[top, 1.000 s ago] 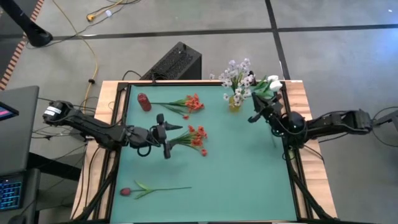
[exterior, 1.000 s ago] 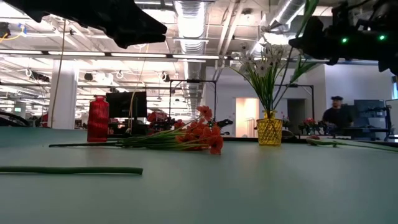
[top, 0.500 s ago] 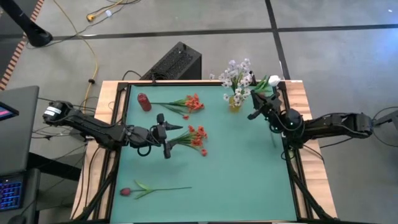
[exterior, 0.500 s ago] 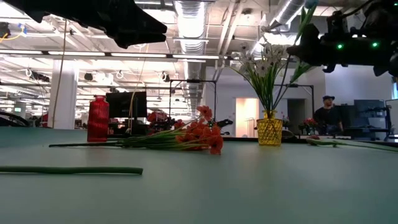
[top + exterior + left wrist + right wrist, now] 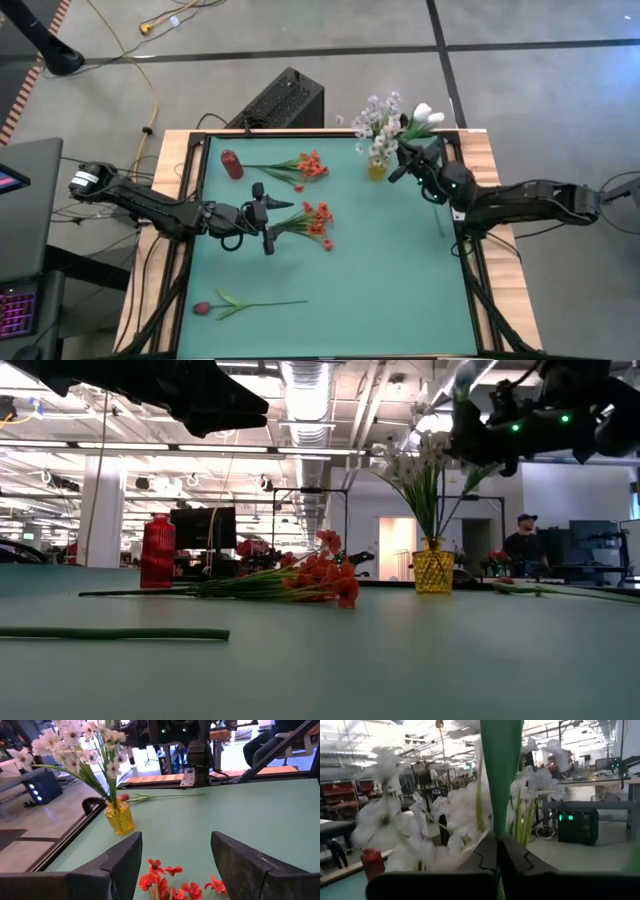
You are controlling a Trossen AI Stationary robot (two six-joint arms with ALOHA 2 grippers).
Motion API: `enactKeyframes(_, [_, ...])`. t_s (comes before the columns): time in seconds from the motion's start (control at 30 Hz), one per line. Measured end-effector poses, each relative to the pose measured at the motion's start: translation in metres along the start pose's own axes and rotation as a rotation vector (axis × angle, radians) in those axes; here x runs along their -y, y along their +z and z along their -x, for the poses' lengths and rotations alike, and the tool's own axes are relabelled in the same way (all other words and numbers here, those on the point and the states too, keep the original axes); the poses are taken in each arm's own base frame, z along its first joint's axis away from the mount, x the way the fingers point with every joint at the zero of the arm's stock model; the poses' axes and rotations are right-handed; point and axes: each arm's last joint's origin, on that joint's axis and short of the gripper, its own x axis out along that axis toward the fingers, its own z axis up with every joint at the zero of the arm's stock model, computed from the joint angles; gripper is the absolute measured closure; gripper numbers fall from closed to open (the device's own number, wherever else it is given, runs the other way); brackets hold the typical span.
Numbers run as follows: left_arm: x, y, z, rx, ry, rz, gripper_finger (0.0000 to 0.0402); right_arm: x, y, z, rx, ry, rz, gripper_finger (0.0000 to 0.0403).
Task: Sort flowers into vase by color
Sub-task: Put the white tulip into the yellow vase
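While your right gripper (image 5: 408,163) clamps the white bud flower (image 5: 421,112) stem-down beside the yellow vase (image 5: 377,168), steer its stem left over the mouth; your left gripper (image 5: 266,222) waits spread wide by the red-orange flowers (image 5: 315,222).

High view straight down over the whole worktop (image 5: 400,270), low view level at worktop height facing the room, left wrist view looking across toward the yellow vase (image 5: 119,817), right wrist view close among white blossoms (image 5: 455,815), vase shared by all but the last.
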Motion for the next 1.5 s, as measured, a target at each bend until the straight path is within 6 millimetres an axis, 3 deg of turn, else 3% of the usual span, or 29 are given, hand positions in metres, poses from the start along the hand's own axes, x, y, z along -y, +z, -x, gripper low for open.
enactKeyframes(0.6, [0.000,0.000,0.000,0.000,-0.013,-0.019,0.0175,-0.001,0.011,-0.015,-0.080,-0.103,-0.052,0.0374])
enactKeyframes(1.5, [0.001,0.000,0.000,0.002,-0.046,0.002,0.0175,0.009,-0.008,-0.015,-0.271,-0.110,0.043,0.0363])
